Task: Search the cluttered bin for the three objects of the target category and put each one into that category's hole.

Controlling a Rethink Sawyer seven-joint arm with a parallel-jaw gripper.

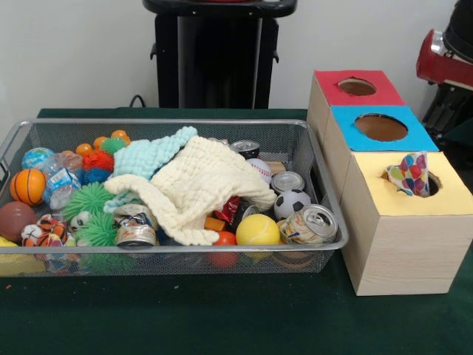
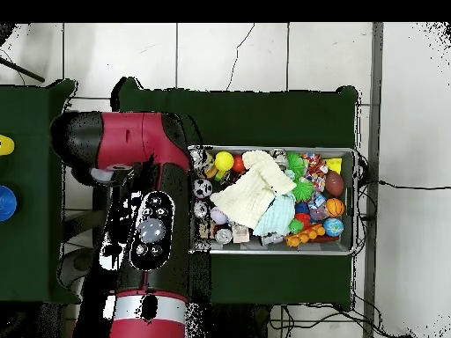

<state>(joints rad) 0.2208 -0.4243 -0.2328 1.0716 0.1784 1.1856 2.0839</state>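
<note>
Clutter fills the wire bin point(image 1: 15, 144). At its left end sit a basketball point(image 1: 27, 186) and green spiky balls point(image 1: 87, 200); all look light, round and likely to roll off a pinch

Next comes a mint cloth point(image 1: 151, 155), bunched, with one edge under the cream cloth point(image 1: 199, 185), which drapes over the middle of the heap. Both are soft and limp with nothing stiff to grip. They will sag and may drag neighbours out. Best hold, I judge, is a raised fold near the top of the cream one, pinched deep

Right of the cloths are a soccer ball point(image 1: 292, 203), a yellow ball point(image 1: 257, 231) and a dented can point(image 1: 310, 224) lying on its side. The can is thin-walled, slick and crushable

Beside the bin stand the red box point(image 1: 329, 92), blue box point(image 1: 421, 137) and yellow box point(image 1: 451, 196), each with a hole on top. A patterned piece point(image 1: 408, 175) sticks up out of the yellow hole, and it looks like fabric or paper. If cloth is the target category, that is my guess only, and the two cloths in the bin remain

Only part of the arm point(image 1: 443, 55) shows, at the right edge. The jaws are hidden in both views, so I cannot tell whether they are spread or pressed together, and nothing can be placed against them; the cloths lie well apart from the arm part that shows
</note>
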